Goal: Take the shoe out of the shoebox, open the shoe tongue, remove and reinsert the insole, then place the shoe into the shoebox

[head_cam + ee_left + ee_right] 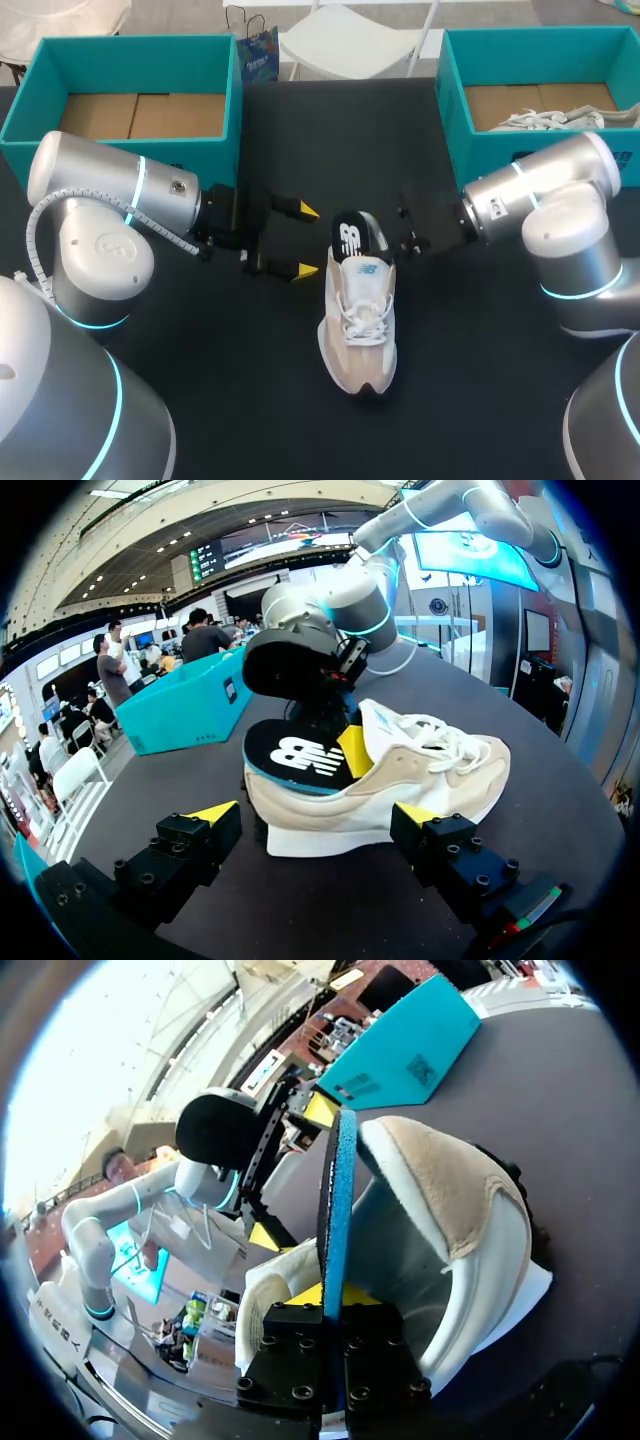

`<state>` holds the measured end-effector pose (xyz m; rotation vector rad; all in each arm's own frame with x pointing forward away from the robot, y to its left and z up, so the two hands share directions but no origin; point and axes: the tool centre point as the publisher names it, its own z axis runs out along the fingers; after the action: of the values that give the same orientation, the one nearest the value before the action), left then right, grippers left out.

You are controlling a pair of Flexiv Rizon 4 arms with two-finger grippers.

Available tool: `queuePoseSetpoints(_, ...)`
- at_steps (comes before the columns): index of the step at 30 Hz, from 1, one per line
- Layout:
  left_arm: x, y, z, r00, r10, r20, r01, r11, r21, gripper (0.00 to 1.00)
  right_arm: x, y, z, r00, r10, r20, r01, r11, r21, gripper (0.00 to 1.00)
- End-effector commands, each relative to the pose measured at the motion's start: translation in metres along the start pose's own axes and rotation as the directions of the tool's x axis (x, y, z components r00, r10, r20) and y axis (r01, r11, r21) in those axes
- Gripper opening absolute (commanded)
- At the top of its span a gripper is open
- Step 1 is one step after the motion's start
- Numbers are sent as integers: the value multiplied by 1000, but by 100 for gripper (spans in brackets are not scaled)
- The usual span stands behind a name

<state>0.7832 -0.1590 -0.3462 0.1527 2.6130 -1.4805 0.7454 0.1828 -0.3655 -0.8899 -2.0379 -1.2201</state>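
Note:
A beige and white sneaker lies on the black table, toe toward the front edge. Its black insole sticks up out of the heel opening. My right gripper reaches in from the right and is shut on that insole. In the right wrist view the insole stands edge-on, clamped between the fingers, with the shoe's heel beside it. My left gripper stands open just left of the heel, apart from it. In the left wrist view the shoe and insole lie ahead of the spread left gripper.
A teal shoebox stands at the back left, showing its cardboard bottom. A second teal box at the back right holds another pale shoe. Black tabletop stretches in front of the sneaker.

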Motion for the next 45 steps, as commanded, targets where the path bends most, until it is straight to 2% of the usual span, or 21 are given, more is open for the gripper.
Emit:
queuePoseSetpoints(1, 0, -1, 1, 1000, 1, -1, -1, 1000, -3, 100, 0, -5, 3, 1000, 1, 2, -1, 1000, -1, 0)
queuePoseSetpoints(6, 0, -1, 1, 1000, 1, -1, -1, 1000, -3, 100, 0, -5, 3, 1000, 1, 2, -1, 1000, -1, 0)
queuePoseSetpoints(7, 0, -1, 1, 1000, 1, -1, -1, 1000, -3, 100, 7, 26, -7, 995, -89, 44, 89, 996, -14, 25)
queuePoseSetpoints(9, 0, -1, 1, 1000, 1, -1, -1, 1000, -3, 100, 7, 31, -8, 994, -100, 44, 101, 995, -9, 25)
queuePoseSetpoints(29, 0, -1, 1, 1000, 1, -1, -1, 1000, -3, 100, 6, 33, -8, 994, -104, 45, 104, 995, -6, 25)
queuePoseSetpoints(39, 0, -1, 1, 1000, 1, -1, -1, 1000, -3, 100, 5, 34, -5, 993, -109, 38, 109, 994, -1, 30)
queuePoseSetpoints(40, 0, -1, 1, 1000, 1, -1, -1, 1000, -3, 100, 6, 34, -5, 993, -109, 38, 110, 994, -1, 36)
queuePoseSetpoints(45, 0, -1, 1, 1000, 1, -1, -1, 1000, -3, 100, 8, 36, -6, 992, -116, 39, 116, 993, -6, 40)
